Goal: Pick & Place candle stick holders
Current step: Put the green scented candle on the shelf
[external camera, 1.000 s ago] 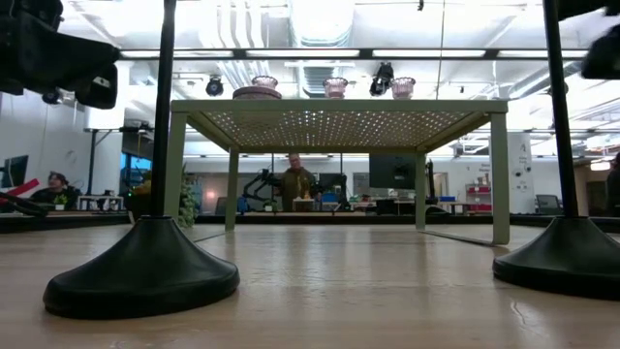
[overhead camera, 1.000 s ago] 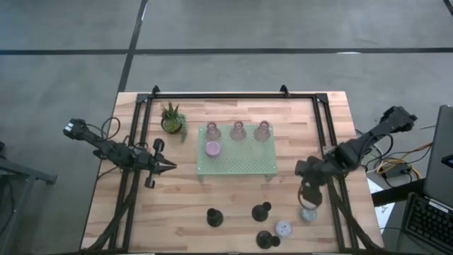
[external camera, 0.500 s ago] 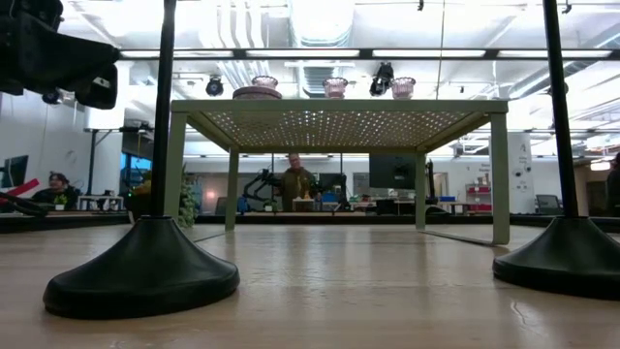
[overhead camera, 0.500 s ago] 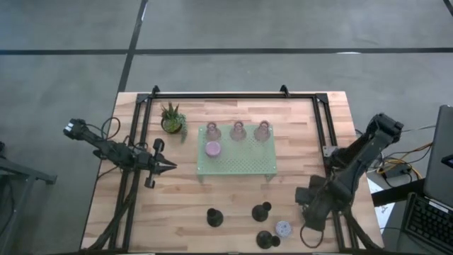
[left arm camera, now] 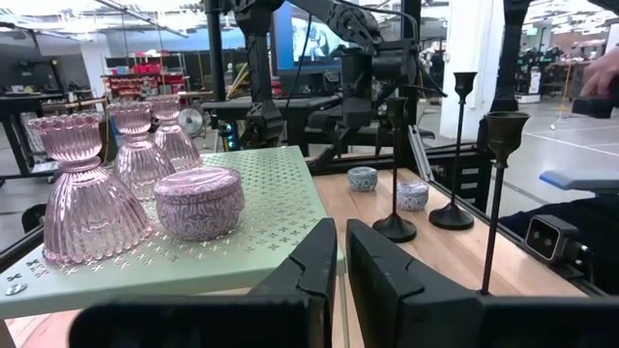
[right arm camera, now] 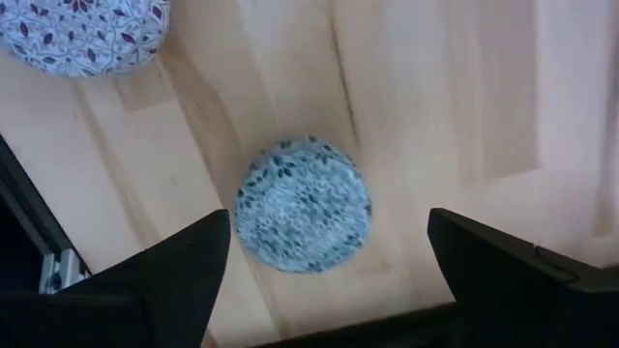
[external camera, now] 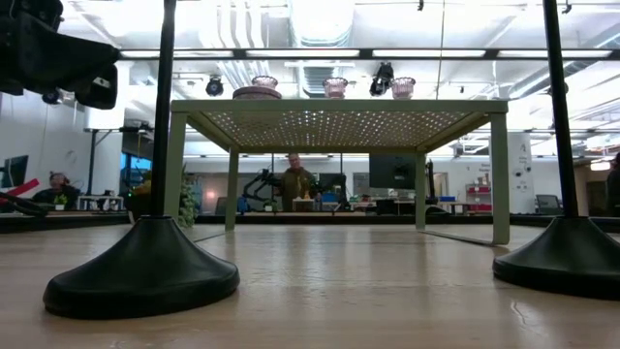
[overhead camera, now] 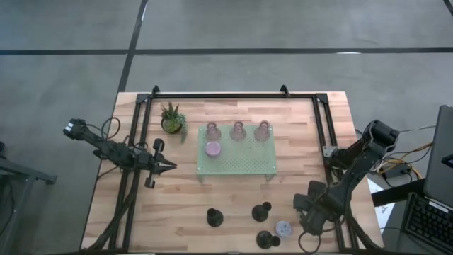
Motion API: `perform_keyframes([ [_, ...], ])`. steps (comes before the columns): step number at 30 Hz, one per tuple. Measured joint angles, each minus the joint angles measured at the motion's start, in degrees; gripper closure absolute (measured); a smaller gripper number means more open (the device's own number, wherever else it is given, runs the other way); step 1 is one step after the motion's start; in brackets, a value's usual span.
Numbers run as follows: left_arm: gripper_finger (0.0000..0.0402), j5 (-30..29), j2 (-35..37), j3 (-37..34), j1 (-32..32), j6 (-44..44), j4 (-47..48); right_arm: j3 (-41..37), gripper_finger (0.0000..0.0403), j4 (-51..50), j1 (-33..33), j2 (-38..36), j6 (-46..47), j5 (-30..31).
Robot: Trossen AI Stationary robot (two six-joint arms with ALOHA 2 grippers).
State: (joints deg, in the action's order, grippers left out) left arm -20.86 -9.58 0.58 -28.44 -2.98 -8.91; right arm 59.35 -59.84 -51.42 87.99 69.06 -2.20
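Observation:
A small blue-grey patterned holder (right arm camera: pixel 305 203) stands on its base on the table near the front right. My right gripper (right arm camera: pixel 329 224) hangs above it, pointing down and open, one finger on either side, touching nothing. In the high view this gripper (overhead camera: pixel 308 219) hides that holder. A lilac patterned holder (overhead camera: pixel 283 229) stands just to its left. Three black holders (overhead camera: pixel 262 211) stand along the near edge. Three pink glass holders (left arm camera: pixel 82 184) and a lilac lidded one (left arm camera: pixel 198 198) stand on the pale green tray (overhead camera: pixel 241 164). My left gripper (left arm camera: pixel 338 259) waits shut at the table's left, level.
A small potted plant (overhead camera: pixel 172 119) stands left of the tray. A black frame (overhead camera: pixel 219 95) runs round the table. In the low view two wide black bases (external camera: pixel 140 276) stand close in front. People and equipment show in the room behind.
My right gripper has swung toward the table's near edge and sunk lower, tipping to point straight down. It now stands over the blue-grey holder, which showed beside it a second ago. No holder has moved.

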Motion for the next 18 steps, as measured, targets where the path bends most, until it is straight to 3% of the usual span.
perform_keyframes([
  [18, 0.0369, 0.00, 0.00, 0.00, 0.00, -0.01, 0.44, -6.96, 0.0050, 9.59, -1.60, 1.21, 2.93, -0.63],
])
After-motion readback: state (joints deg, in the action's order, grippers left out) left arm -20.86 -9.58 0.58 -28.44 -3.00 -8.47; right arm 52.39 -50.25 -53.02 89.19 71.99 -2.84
